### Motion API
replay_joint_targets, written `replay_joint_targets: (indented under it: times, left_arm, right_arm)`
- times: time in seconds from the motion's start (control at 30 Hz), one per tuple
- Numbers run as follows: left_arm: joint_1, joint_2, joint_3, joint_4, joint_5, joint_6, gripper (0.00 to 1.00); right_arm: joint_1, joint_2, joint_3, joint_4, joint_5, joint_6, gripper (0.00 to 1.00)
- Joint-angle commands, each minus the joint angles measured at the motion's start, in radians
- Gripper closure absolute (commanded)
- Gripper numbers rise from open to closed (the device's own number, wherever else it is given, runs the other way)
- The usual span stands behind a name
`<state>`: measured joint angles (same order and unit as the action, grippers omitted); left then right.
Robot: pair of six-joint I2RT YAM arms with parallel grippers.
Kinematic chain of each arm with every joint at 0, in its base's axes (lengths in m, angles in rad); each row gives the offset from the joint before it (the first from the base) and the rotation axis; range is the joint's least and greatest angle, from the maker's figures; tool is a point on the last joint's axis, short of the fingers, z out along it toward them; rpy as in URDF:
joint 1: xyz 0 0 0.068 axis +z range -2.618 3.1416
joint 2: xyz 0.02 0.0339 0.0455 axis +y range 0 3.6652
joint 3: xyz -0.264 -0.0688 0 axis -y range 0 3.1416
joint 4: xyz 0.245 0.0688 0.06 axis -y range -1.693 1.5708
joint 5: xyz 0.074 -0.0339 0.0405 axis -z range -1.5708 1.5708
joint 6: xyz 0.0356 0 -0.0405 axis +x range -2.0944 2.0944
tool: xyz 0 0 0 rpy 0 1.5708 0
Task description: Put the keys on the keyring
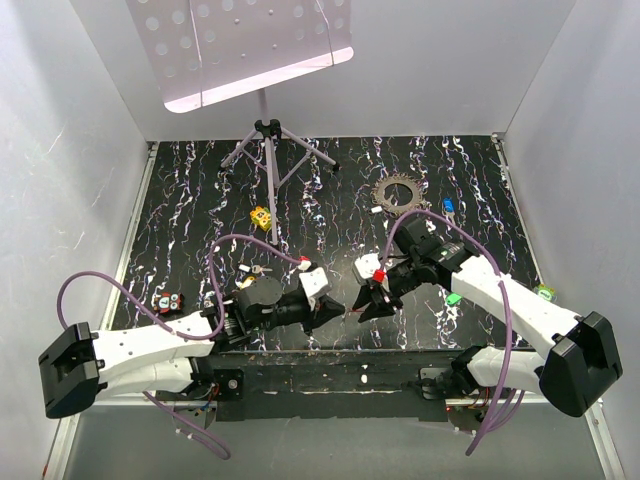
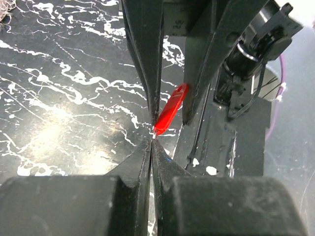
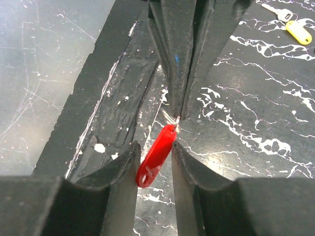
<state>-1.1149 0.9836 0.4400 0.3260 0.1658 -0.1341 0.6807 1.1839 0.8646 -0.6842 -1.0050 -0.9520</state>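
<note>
- Early in the job, by the look of it: no ring loaded with keys anywhere in view.
- Held just above the near edge of the worktop (image 1: 330,200), about midway along it: red key (image 3: 155,158), between the two pincers.
- Left pincer (image 2: 150,142) pressed together on a thin silver bit at the tip of the red key; ring or blade, cannot tell which.
- Right pincer (image 3: 155,145) slightly apart, jaws flanking the red plastic head with a gap on one side; a loose hold at most, judging by that gap.
- Left to do, judging from the spread:
  - blue key (image 1: 449,205) toward the far right corner
  - green key (image 1: 453,298) beside the right arm, toward the near edge
  - greenish key (image 1: 545,292) at the right edge
  - silver keys (image 1: 257,270) left of the middle
  - small dark-and-red cluster (image 1: 170,301) by the left edge, too small to read
- Also lying about: yellow block (image 1: 262,217) and tangled coil of thin wire or string, both in the far half.
- Surface: black, streaked all over with white marbling; plain dark strip along the near edge.
- Room: white walls (image 1: 80,150) on three sides; music stand (image 1: 265,130) on its tripod at the far edge, perforated desk tilted overhead.
</note>
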Motion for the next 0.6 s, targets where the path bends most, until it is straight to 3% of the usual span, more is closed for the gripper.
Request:
replay_joint_targets:
  times: [0.0, 0.3, 0.57]
  left_arm:
    - [0.003, -0.014, 0.088, -0.225, 0.000, 0.131, 1.00]
    - [0.001, 0.024, 0.131, -0.248, 0.040, 0.214, 1.00]
    - [0.003, 0.062, 0.147, -0.185, 0.095, 0.203, 1.00]
  right_arm:
    - [-0.023, -0.013, 0.065, -0.123, -0.076, -0.065, 0.60]
    - [-0.061, -0.035, 0.100, -0.186, -0.150, -0.091, 0.59]
    - [-0.064, -0.026, 0.060, -0.068, -0.100, 0.001, 0.61]
